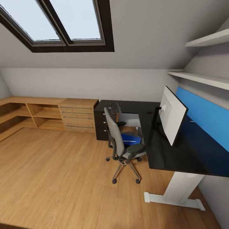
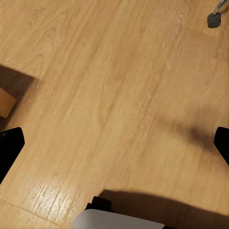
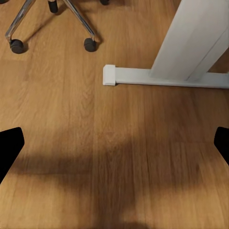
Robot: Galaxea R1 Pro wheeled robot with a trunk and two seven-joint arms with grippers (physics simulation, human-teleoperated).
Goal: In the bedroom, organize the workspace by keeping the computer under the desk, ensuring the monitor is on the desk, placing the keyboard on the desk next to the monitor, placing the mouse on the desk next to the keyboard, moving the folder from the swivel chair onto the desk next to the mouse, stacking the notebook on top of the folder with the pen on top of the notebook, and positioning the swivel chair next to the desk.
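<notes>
The swivel chair (image 1: 122,143) stands on the floor in the desk's inner corner, its grey back toward me. A bright blue folder (image 1: 129,137) lies on its seat. On the black L-shaped desk (image 1: 168,152) the monitor (image 1: 172,115) stands with its pale back facing me. The keyboard (image 1: 115,107) lies on the desk's far wing. I cannot make out the computer, mouse, notebook or pen. My left gripper (image 2: 114,145) and right gripper (image 3: 114,145) hang open over bare wooden floor. Chair casters (image 3: 89,44) and the desk's white foot (image 3: 143,76) lie beyond the right gripper.
Light wooden cabinets (image 1: 78,114) and low shelves (image 1: 19,116) line the far and left walls. A black drawer unit (image 1: 101,125) sits under the desk's far wing. The desk's white leg (image 1: 179,189) stands at right, with a blue wall panel (image 1: 206,114) behind the desk. Open floor (image 1: 54,171) spreads to the left.
</notes>
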